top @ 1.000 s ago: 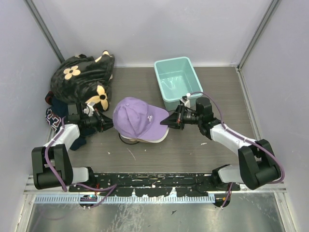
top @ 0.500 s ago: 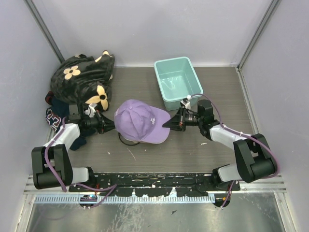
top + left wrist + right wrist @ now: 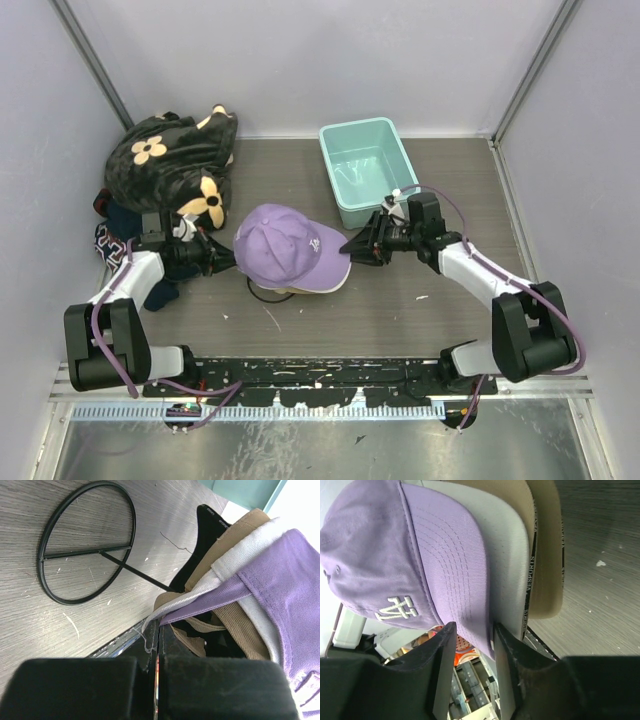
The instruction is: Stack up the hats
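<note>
A purple hat (image 3: 285, 240) lies on top of a stack in the middle of the table. The white hat (image 3: 505, 545) and the tan hat (image 3: 547, 555) show their brims under it. In the left wrist view the purple hat (image 3: 285, 580), white hat (image 3: 240, 550), tan hat (image 3: 240, 525) and black hat (image 3: 207, 535) are nested. My left gripper (image 3: 222, 258) (image 3: 158, 625) is shut on the purple hat's back edge. My right gripper (image 3: 350, 247) (image 3: 472, 632) is open, its jaws on either side of the purple brim's edge.
A teal bin (image 3: 368, 170) stands behind the right gripper. Black fabric with tan flowers (image 3: 170, 160) and dark navy clothing (image 3: 115, 235) are piled at the back left. A black wire ring (image 3: 87, 542) lies flat on the table as the base of the stand that holds the stack.
My right gripper has opened and let go of the purple brim. The purple hat has come down onto the stack. The left gripper has stayed shut in place.
</note>
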Robot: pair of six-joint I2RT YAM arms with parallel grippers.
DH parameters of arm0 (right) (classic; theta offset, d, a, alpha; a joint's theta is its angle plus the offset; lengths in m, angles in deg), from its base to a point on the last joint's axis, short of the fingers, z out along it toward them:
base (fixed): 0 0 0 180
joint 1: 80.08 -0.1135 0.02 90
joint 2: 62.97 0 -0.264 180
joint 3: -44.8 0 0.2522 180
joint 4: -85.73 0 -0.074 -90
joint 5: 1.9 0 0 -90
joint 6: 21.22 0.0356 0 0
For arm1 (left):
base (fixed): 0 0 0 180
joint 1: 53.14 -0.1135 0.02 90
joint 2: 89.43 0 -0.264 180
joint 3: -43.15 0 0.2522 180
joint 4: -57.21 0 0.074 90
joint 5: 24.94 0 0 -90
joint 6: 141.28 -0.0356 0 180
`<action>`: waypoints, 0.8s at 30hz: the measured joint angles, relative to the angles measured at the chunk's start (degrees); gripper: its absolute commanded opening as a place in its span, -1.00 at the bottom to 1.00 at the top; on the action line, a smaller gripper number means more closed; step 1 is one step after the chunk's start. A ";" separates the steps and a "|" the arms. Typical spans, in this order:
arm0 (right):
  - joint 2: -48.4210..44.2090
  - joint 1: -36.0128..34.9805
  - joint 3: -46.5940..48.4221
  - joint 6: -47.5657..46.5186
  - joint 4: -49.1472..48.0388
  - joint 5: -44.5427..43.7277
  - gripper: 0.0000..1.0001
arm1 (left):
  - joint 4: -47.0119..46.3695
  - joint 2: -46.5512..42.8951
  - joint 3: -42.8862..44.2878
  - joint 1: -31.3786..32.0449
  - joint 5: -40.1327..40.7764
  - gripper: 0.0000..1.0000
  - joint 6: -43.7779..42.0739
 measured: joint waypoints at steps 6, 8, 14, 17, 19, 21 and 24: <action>-2.47 0.39 4.96 -6.01 10.97 -5.79 -0.11 | 1.16 0.00 0.96 0.00 1.01 -0.97 0.04; -2.89 0.39 6.27 -7.58 13.46 -7.26 -0.10 | 1.31 0.00 1.40 0.00 1.25 -0.86 0.17; -3.30 0.39 9.90 -11.67 20.48 -10.71 -0.04 | 0.24 -1.18 2.12 -0.02 2.03 -0.41 2.91; -3.32 0.39 11.80 -13.38 23.43 -12.15 0.02 | -2.49 -2.99 2.12 -0.13 2.45 -0.30 5.81; -3.32 0.39 13.00 -14.16 24.87 -12.81 0.04 | -4.28 -3.89 2.12 -0.13 2.45 -0.24 7.13; -3.32 0.39 14.16 -14.88 26.16 -13.35 0.04 | -5.81 -4.17 2.14 -0.17 2.45 -0.17 8.20; -3.32 0.39 15.69 -15.54 27.54 -14.01 0.05 | -6.27 -4.15 2.19 -0.37 2.54 -0.12 9.05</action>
